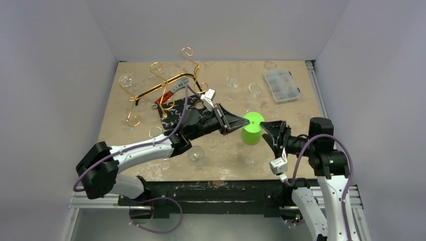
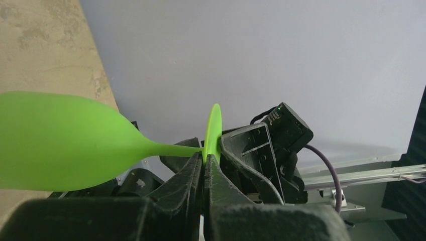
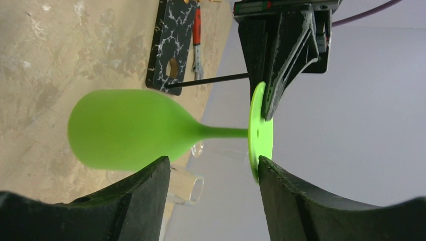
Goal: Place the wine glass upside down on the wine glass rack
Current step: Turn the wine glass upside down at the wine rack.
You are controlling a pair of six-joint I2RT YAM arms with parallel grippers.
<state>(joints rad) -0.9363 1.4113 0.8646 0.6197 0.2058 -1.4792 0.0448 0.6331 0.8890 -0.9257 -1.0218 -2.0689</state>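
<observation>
We are holding the green wine glass point(image 1: 252, 128) bowl-down at mid-frame.
Our left hand point(image 2: 203, 159) is pinching its thin foot while our right hand point(image 3: 213, 170) is hovering spread about the stem. The glass is probably light, slick plastic.

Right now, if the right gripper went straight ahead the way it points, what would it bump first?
Probably the green wine glass. Its stem lies just ahead, between the open fingers of the right gripper, and the left gripper clamps its foot. How far ahead is hard to judge.

Tan tabletop point(image 1: 221, 161): wine glass rack point(image 1: 160, 86) far-left corner, black veined board point(image 1: 171, 118) beside it, compartment box point(image 1: 282, 85) far-right corner, clear glass point(image 1: 196, 156) near edge
</observation>
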